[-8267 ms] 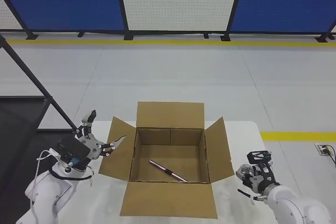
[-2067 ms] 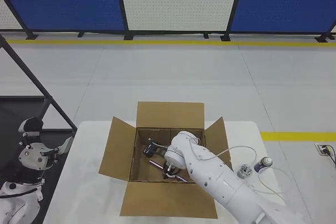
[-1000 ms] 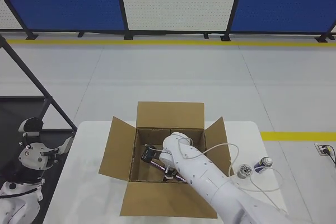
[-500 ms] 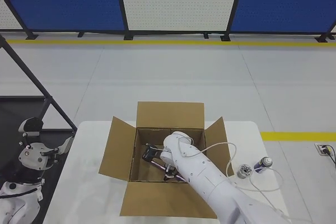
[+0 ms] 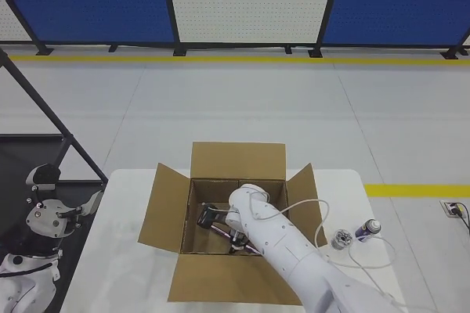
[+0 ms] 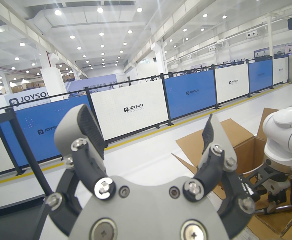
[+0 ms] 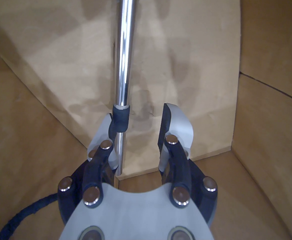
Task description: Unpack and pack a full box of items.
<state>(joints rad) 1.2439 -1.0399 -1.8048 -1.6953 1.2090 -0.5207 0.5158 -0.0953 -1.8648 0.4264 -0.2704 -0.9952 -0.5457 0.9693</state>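
Left end effector [image 6: 148,126] hangs beyond the left edge of the white surface [image 5: 117,266], its two fingers spread wide with nothing between them. Mid-surface stands the open brown cardboard box [image 5: 239,160], its four flaps folded outward. Right end effector [image 7: 139,116] is down inside it, fingers apart. The shiny tapered silver metal rod with a black band [image 7: 123,58] lies along the box bottom, touching one finger. Right of the box, a small silvery round object [image 5: 343,237] sits just beside a small blue-capped canister [image 5: 366,228].
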